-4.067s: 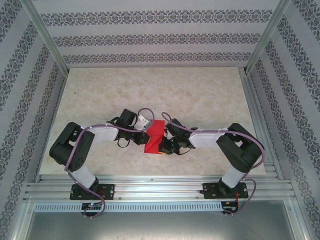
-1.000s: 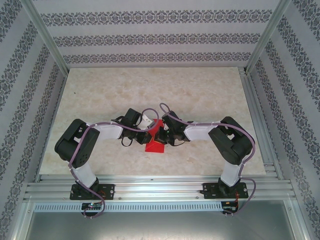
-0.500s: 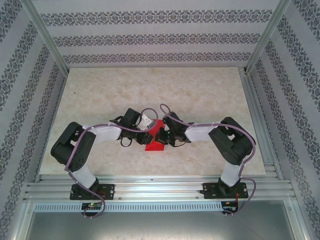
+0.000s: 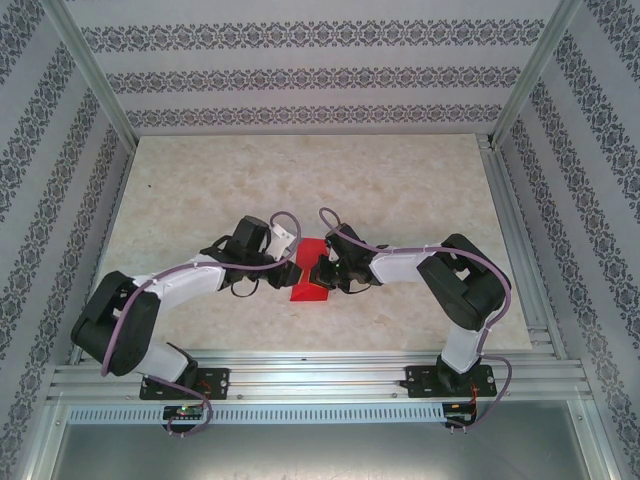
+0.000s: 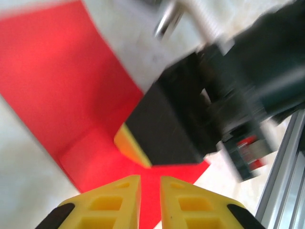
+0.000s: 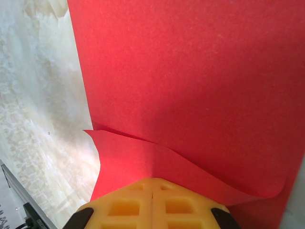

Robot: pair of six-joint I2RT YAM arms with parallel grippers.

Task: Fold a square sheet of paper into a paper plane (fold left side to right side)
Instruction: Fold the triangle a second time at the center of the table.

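Desk (image 4: pixel 300 180): pale beige marbled top. Walls (image 4: pixel 300 75) on three sides w/ grey-on-white ornamental wallpaper in horizontal bands. Aluminium posts (image 4: pixel 90 70) stand at the far corners, and aluminium rails (image 4: pixel 320 375) run along the near edge. Lighting is even.

Square sheet of paper (image 4: pixel 309 288): red, lying flat-ish near the desk ctr, a bit toward the near edge, btwn the left arm (image 4: pixel 180 285) and right arm (image 4: pixel 420 265). From the top cam it reads as a narrow strip, wider at its near end, i.e. already partly folded.

Left end effector (image 4: pixel 293 262) comes in from the left and right end effector (image 4: pixel 318 268) from the right. They meet over the sheet's middle, just beside each other.

Left wrist cam (blurred): yellow fingers (image 5: pixel 119 205) stand narrow, w/ a thin slit btwn them and red showing thru it. The tips are over the sheet's edge; can't tell if they touch it. Just ahead, the right end effector's black body sits on the red paper w/ a small yellow patch at its foot. That patch could be a finger pad or the paper's yellow reverse; can't tell which.

Right wrist cam: yellow fingers (image 6: pixel 124 205) are pressed together, no gap. Red paper takes up most of the frame, w/ marbled desk along the left. A loose upper layer w/ a curved, slightly lifted edge runs right up to the tips. Can't tell whether that layer is pinched or just pressed down.
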